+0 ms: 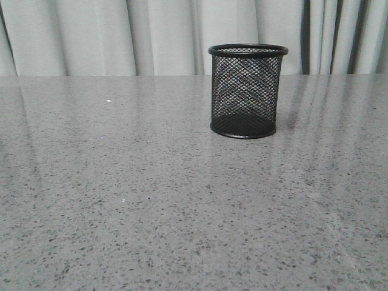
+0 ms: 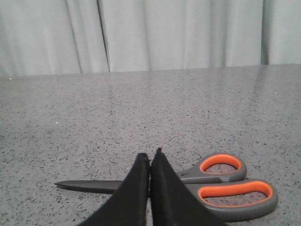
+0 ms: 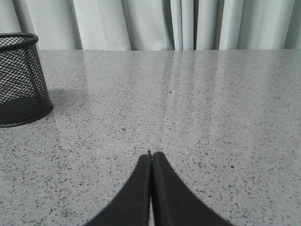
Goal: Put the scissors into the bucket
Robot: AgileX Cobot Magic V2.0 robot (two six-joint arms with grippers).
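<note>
The bucket [image 1: 248, 91] stands upright toward the far edge of the grey speckled table [image 1: 121, 200], before pale curtains [image 1: 151, 36]. The scissors [image 2: 221, 183] lie flat on the table, blades together, just beyond the left gripper [image 2: 150, 162], its fingers pressed together on nothing. The right gripper [image 3: 150, 157] is likewise pressed together, holding nothing, over bare tabletop.

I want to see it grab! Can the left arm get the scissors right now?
Probably yes. The scissors lie flat on the table just beyond the left tool, nothing between them, but its fingers are shut and must open first.
</note>
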